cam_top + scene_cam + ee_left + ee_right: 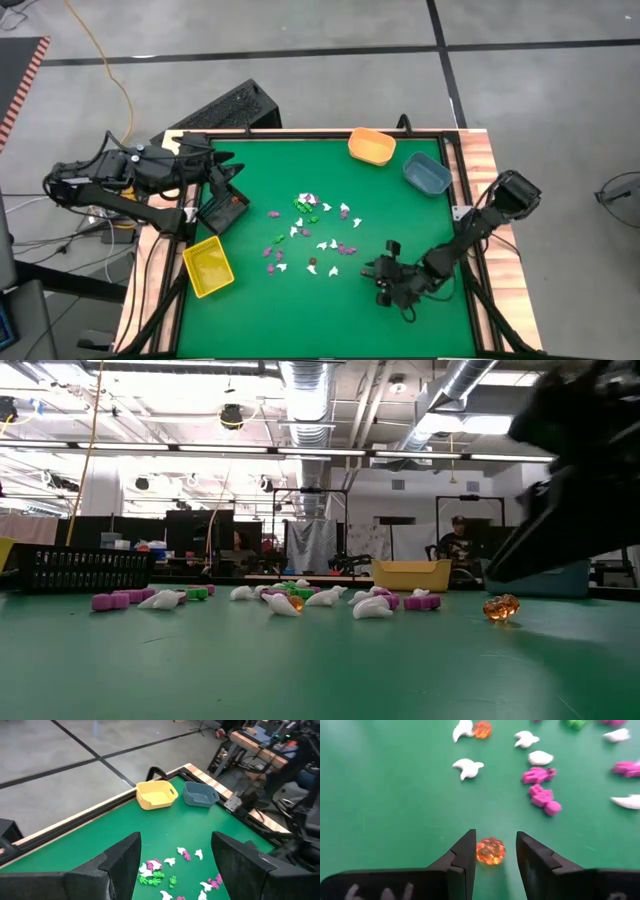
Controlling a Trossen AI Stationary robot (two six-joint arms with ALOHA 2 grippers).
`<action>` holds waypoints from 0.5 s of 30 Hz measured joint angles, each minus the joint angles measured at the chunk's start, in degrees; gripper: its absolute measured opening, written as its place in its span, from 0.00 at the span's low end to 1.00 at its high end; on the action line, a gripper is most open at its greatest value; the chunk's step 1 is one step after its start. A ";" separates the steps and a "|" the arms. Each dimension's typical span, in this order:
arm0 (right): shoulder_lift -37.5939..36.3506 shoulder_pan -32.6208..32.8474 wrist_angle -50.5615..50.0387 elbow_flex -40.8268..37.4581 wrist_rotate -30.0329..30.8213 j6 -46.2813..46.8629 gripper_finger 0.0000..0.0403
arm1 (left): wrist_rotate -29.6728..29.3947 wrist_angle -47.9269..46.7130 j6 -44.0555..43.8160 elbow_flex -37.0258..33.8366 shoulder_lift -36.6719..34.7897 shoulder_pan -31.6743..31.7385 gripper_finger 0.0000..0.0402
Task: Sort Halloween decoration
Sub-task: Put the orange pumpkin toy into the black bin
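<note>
Right gripper low on green table, fingers apart either side of orange trinket, scattered trinkets mid-table, left gripper open near black bin

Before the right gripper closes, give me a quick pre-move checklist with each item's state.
1. Orange trinket sits between the fingers of the right gripper: ok.
2. Right jaws open, not yet touching it: ok.
3. No other trinket in the gap; nearest purple ones lie clear: ok.
4. Fingers low enough at the table to grip: cannot tell.
5. Left gripper open, away over the black bin: ok.
6. Orange bin unobstructed: ok.
</note>
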 joint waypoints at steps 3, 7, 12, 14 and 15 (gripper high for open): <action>0.00 2.85 -0.07 -1.30 5.95 2.34 0.33 | -1.09 0.04 -0.06 0.00 0.97 0.02 0.58; 0.00 3.95 0.26 -2.45 9.04 2.61 0.33 | -2.57 0.11 -0.34 0.00 1.91 0.00 0.58; 1.34 2.31 0.51 -3.05 9.02 2.94 0.35 | -3.94 -0.05 -0.59 -0.02 3.27 0.02 0.58; 2.03 1.54 1.87 -3.07 8.69 1.75 0.35 | -4.30 0.06 -0.55 0.00 3.78 0.00 0.58; 2.09 1.25 2.32 -3.05 8.17 0.57 0.35 | -4.40 0.12 -0.54 0.00 3.85 0.00 0.58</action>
